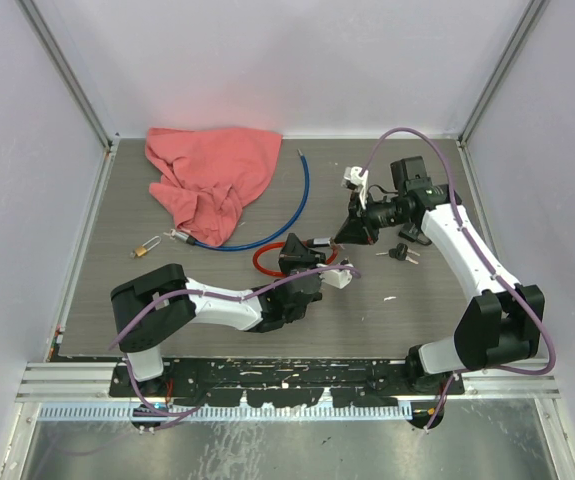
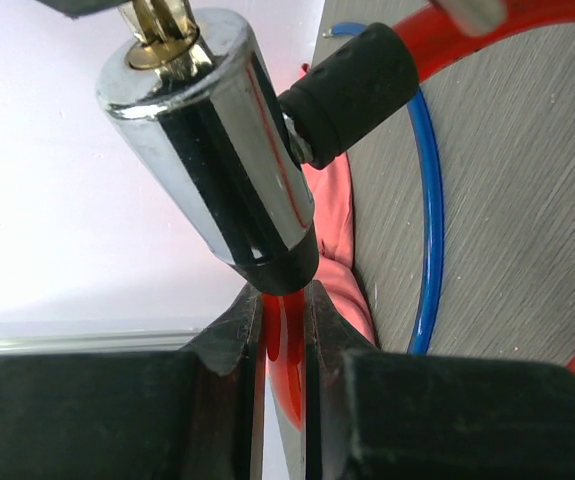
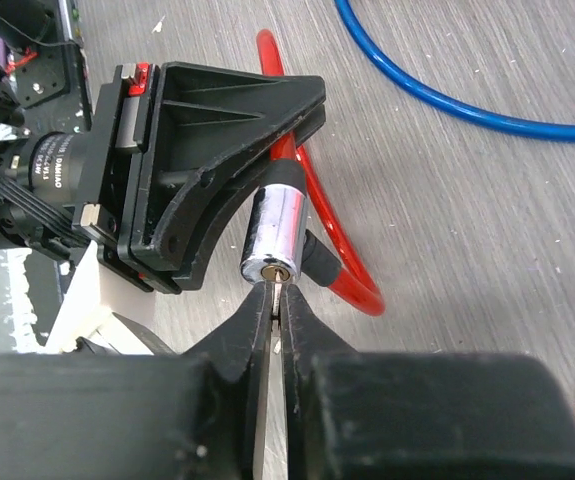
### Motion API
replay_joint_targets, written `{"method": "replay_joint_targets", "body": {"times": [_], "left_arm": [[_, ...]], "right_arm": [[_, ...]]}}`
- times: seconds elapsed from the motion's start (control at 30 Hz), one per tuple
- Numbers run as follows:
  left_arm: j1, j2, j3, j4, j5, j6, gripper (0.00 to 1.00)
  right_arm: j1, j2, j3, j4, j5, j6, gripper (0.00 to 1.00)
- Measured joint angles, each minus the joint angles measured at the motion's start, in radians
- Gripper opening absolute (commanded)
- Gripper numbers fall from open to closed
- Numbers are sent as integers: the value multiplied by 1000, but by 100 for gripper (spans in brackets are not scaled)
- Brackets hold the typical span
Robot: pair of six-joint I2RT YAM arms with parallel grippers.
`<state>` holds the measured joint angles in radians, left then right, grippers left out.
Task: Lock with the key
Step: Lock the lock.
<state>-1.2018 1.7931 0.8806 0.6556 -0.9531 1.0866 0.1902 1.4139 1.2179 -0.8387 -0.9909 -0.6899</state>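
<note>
Pink cloth [image 1: 212, 170], blue cable [image 1: 306, 190], small brass padlock [image 1: 148, 247]

grey wood-grain table [image 1: 367, 325] holding pink cloth [image 1: 207, 175], blue cable [image 1: 302, 195], red cable lock [image 1: 260, 262], brass padlock [image 1: 147, 247], black-headed keys [image 1: 402, 252]

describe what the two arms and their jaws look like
Both arms, left arm and right arm, have white links between bulky black joint housings. A purple cable runs along each. The jaws are black, angular, tapering plastic. A black wrist motor carries small white lettering.
</note>
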Motion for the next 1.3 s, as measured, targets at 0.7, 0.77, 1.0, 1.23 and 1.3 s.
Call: {"method": "replay_joint_targets", "body": {"times": [0.7, 0.77, 1.0, 1.23, 1.3], "left_arm": [[7, -8, 0, -21, 47, -34, 0], [7, -13, 0, -26, 58, -40, 0], [15, -27, 0, -54, 91, -70, 0], [28, -36, 0, -92, 127, -104, 0], [32, -41, 0, -106, 138, -112, 0]], "right_arm": [[29, -53, 2, -64, 74, -514, 1], [29, -67, -7, -74, 74, -604, 1], [29, -75, -14, -125, 69, -933, 1], [29, -75, -39, -144, 55, -1175, 1], [29, -75, -51, -144, 47, -1242, 1]]}}
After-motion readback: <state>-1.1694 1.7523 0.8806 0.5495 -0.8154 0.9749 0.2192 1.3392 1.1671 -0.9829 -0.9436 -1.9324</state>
